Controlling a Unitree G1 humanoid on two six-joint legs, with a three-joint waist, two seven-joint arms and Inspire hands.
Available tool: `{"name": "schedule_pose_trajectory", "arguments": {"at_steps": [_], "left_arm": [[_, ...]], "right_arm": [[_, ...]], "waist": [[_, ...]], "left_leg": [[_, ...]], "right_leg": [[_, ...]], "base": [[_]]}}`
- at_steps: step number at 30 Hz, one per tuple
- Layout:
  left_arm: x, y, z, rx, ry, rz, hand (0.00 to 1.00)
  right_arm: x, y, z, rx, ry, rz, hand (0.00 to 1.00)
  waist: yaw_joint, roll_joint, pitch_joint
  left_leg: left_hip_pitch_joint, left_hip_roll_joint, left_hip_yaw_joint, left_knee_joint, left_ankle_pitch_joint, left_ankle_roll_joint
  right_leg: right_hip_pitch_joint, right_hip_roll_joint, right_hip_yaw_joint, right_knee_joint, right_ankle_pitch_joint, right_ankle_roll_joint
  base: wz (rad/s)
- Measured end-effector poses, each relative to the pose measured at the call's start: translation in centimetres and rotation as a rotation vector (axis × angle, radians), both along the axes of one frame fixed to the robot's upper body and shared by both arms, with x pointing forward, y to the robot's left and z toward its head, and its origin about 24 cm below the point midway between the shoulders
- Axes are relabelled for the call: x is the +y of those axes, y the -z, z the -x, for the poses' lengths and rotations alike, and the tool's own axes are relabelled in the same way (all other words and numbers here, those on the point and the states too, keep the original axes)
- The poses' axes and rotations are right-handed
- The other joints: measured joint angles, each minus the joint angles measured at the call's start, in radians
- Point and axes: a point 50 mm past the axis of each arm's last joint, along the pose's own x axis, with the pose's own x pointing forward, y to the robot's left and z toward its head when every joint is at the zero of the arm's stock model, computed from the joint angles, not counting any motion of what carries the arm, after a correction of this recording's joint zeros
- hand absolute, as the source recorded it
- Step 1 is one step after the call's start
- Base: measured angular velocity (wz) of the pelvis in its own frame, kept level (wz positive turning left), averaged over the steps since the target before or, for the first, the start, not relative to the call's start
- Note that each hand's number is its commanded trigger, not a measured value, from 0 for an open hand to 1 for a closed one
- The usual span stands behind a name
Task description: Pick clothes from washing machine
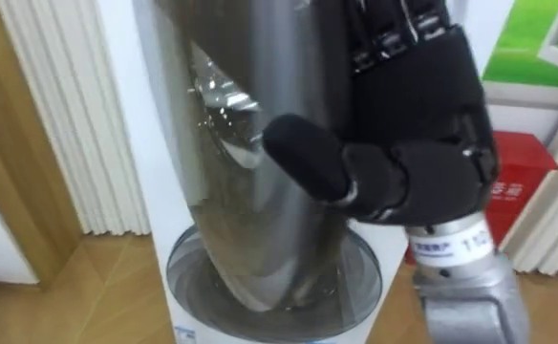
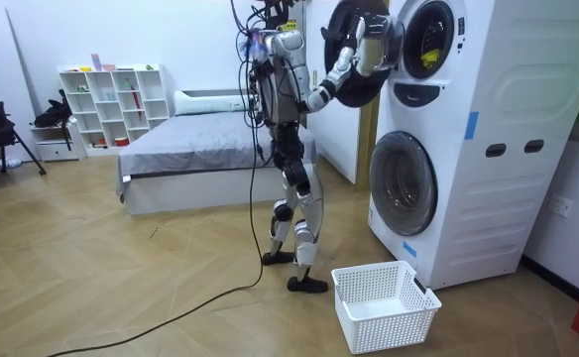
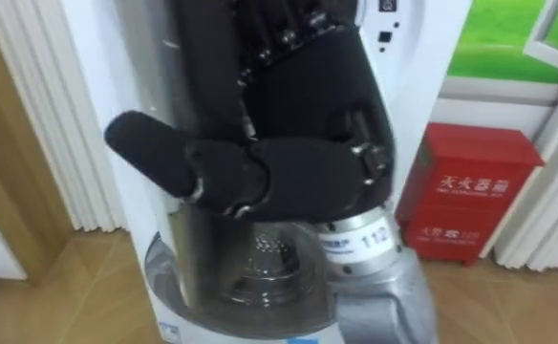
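Observation:
I stand in front of a white stack of two washing machines [image 2: 468, 139]. The upper machine's round door [image 2: 352, 84] is swung open, and its shiny glass bowl [image 1: 260, 172] shows close up in the eye views. My right hand [image 1: 422, 105] [image 3: 308, 115] is raised against this door, fingers reaching up along it and thumb sticking out to the left. In the room view the hand [image 2: 367, 55] sits on the door's edge. Something yellow [image 2: 428, 57] lies inside the upper drum.
The lower machine's round door [image 1: 193, 277] [image 2: 404, 183] is closed. A white laundry basket [image 2: 384, 302] stands on the wooden floor by my feet. A red box [image 3: 475, 186] sits to the right of the machines, and a bed [image 2: 200, 149] and a white shelf [image 2: 111, 104] stand behind me.

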Motion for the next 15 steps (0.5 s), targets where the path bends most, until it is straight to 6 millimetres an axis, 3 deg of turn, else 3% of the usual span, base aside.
{"name": "schedule_pose_trajectory", "arguments": {"at_steps": [4, 8, 11, 15], "left_arm": [[-0.3, 0.0, -0.2, 0.002, -0.003, 0.003, 0.00], [-0.3, 0.0, -0.2, 0.009, -0.008, 0.000, 0.00], [-0.4, 0.0, -0.2, 0.007, -0.007, 0.001, 0.00], [-0.4, 0.0, -0.2, 0.009, -0.006, 0.002, 0.00]], "right_arm": [[2.1, 0.1, 0.2, -0.015, -0.123, 0.027, 0.00], [4.3, 1.5, 0.7, 0.033, -0.258, 0.124, 0.00], [5.8, 3.6, 0.9, 0.122, -0.343, 0.272, 0.00], [6.3, 4.8, 1.2, 0.142, -0.362, 0.400, 0.00]], "waist": [[0.034, 0.003, -0.0006], [0.060, 0.004, -0.0008], [0.062, 0.003, -0.0007], [0.064, 0.004, -0.0003]], "left_leg": [[-0.010, 0.000, -0.024, 0.001, 0.006, -0.002], [-0.015, -0.003, -0.035, 0.000, 0.011, -0.008], [-0.023, -0.008, -0.049, 0.000, 0.011, -0.006], [-0.028, -0.012, -0.062, -0.001, 0.009, -0.002]], "right_leg": [[0.000, -0.002, -0.012, -0.002, -0.003, -0.004], [0.003, -0.007, -0.026, -0.002, -0.007, 0.000], [0.004, -0.015, -0.042, -0.003, -0.010, 0.005], [0.004, -0.017, -0.048, -0.004, -0.009, 0.007]], "base": [[0.18], [0.11], [0.15], [0.08]]}}
